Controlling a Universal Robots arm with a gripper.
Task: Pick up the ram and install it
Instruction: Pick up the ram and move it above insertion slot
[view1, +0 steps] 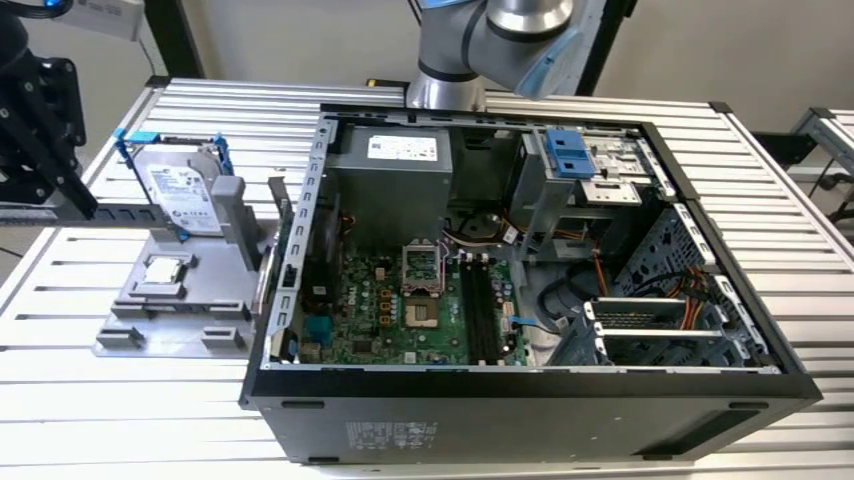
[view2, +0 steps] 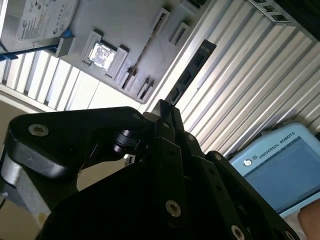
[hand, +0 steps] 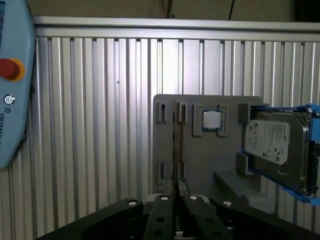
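A second ram stick stands on edge in a grey holder (hand: 200, 160), along the side opposite the hard drive (hand: 272, 142). Tool (hand: 178, 197) is shut on the ram to install. Probably light, stiff, fragile; grip the flat faces near mid-length.

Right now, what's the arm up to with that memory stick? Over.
Fingers shut on the ram. Ram in the air, clear of gray holder. Its flat faces between them.

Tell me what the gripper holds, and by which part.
The ram, by its flat faces, part-way along its length. The gripper has it in the air, clear of its gray holder.
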